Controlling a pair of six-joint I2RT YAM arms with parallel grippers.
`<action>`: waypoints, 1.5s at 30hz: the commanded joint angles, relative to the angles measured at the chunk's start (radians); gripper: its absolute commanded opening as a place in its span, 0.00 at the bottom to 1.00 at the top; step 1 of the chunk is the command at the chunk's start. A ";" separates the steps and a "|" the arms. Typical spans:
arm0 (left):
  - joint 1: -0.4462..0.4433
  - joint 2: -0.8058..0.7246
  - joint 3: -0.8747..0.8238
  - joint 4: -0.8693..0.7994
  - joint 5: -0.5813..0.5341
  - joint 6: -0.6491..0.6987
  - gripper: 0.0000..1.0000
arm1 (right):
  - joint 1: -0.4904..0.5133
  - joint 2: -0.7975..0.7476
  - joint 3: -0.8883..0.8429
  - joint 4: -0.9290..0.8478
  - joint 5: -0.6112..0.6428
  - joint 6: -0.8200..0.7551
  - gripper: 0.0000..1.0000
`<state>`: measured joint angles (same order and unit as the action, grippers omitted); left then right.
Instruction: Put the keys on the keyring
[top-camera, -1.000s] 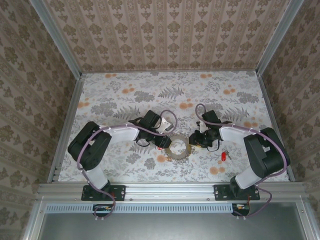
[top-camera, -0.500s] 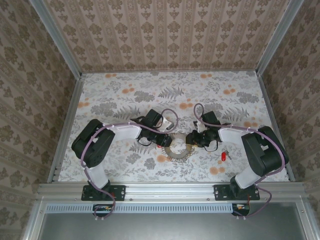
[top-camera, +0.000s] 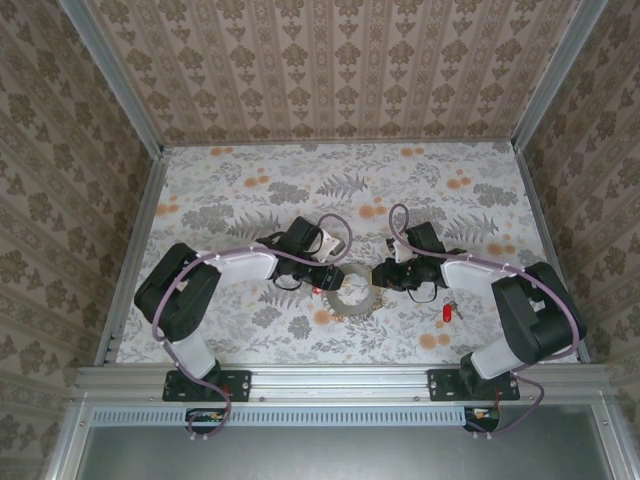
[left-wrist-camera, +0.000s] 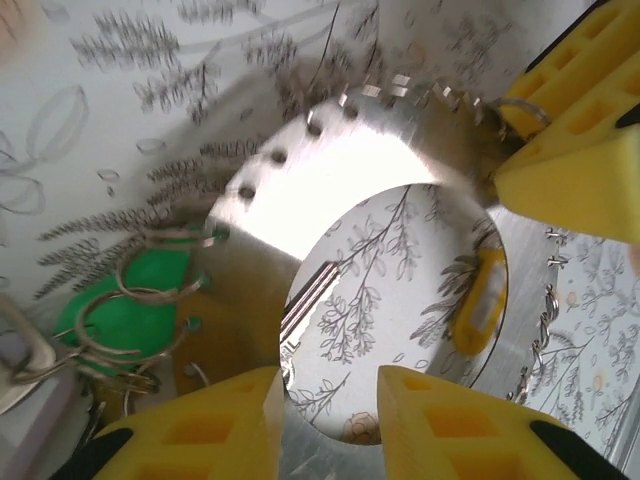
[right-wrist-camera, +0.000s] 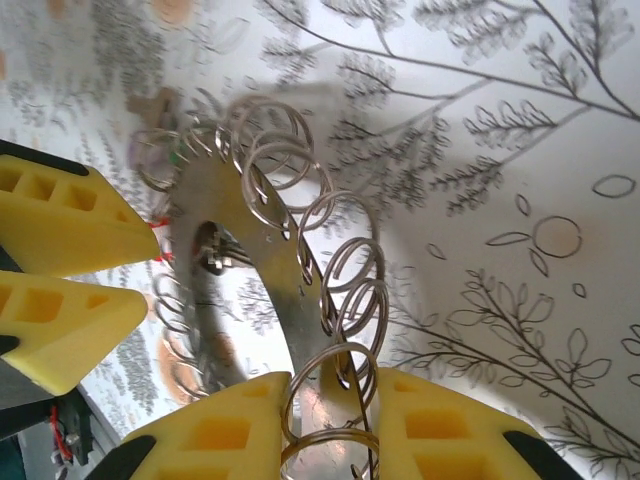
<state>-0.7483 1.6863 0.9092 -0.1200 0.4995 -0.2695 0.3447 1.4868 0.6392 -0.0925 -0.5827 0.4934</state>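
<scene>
1. In the top view, nearest the camera, a grey metal rail (top-camera: 340, 380) carries both arm bases. The arms reach forward and bend inward over the floral-patterned table (top-camera: 250, 200).
2. A small red-headed key (top-camera: 447, 313) lies loose on the table just right of the right arm's wrist. It is apart from both claws.
3. Left of it lies the keyring (top-camera: 352, 298), a large flat silvery metal ring. The left claw (top-camera: 325, 283) is at its upper-left edge and the right claw (top-camera: 383, 277) at its upper-right edge. From above the ring looks like a plain grey band, and the wrists cover the jaws.
4. The left wrist view resolves more. The ring is a broad band with drilled holes and small wire loops along its rim.
   - The left claw's yellow fingers (left-wrist-camera: 200, 440) straddle the near part of the band with a gap between them. I cannot tell whether they pinch it.
   - A green-headed key (left-wrist-camera: 110, 320) sits beside the band's outer edge among the loops.
   - A silvery key blade (left-wrist-camera: 305, 300) lies along the hole's inner edge.
   - A small yellow plastic piece (left-wrist-camera: 478, 305) is at the hole's far side, too blurred to identify.
5. The right wrist view shows the band edge-on, curving away, with its loops standing up. The right claw's fingers press on the nearest loops and the band from both sides, grasping the keyring. The left claw's fingers meet the ring further along.
6. Beyond the ring the table runs back to beige patterned walls (top-camera: 330, 70).
</scene>
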 joint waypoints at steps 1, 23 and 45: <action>0.032 -0.117 -0.011 0.033 -0.055 -0.024 0.32 | -0.004 -0.063 0.004 0.020 -0.046 -0.018 0.00; 0.035 -0.002 -0.087 0.090 0.137 -0.076 0.22 | -0.014 0.048 0.015 0.147 -0.131 0.038 0.09; 0.023 0.086 -0.095 0.120 0.066 -0.121 0.15 | 0.047 0.081 0.045 0.024 -0.087 -0.107 0.25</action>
<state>-0.7261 1.7412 0.8154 0.0170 0.6056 -0.3740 0.3763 1.5730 0.6479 -0.0425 -0.6792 0.4210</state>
